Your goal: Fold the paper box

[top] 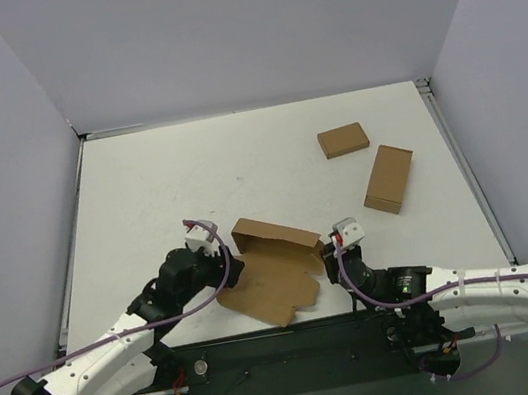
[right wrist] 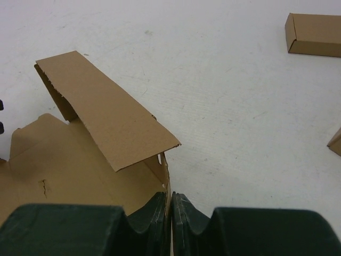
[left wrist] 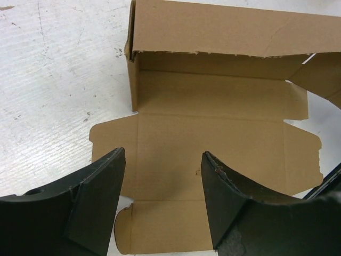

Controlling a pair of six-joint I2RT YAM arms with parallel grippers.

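Top external: paper box [top: 275, 275] at near edge of table [top: 188, 170]. Rear wall raised, front flaps flat; most folding left. Left gripper [left wrist: 162, 154] released, empty, over panel. Right gripper [right wrist: 170, 198] clenched on side flap.

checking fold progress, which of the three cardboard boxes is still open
The paper box between the arms, flaps spread open; the far small box and right small box are closed.
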